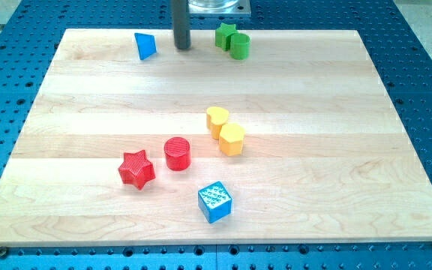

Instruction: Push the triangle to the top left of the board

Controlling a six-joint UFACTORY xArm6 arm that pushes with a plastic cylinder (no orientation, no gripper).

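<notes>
A blue triangle block [145, 46] stands near the top edge of the wooden board [88, 135], left of centre. My tip [182, 47] is the lower end of a dark rod coming down from the view's top. It sits just to the right of the blue triangle, with a small gap between them. To the tip's right are a green star [225, 35] and a green cylinder [239, 46], touching each other.
A yellow heart [217, 120] and a yellow hexagon [232, 139] touch near the board's centre. A red cylinder [177, 153], a red star [136, 169] and a blue cube [215, 202] lie lower down. A blue perforated table surrounds the board.
</notes>
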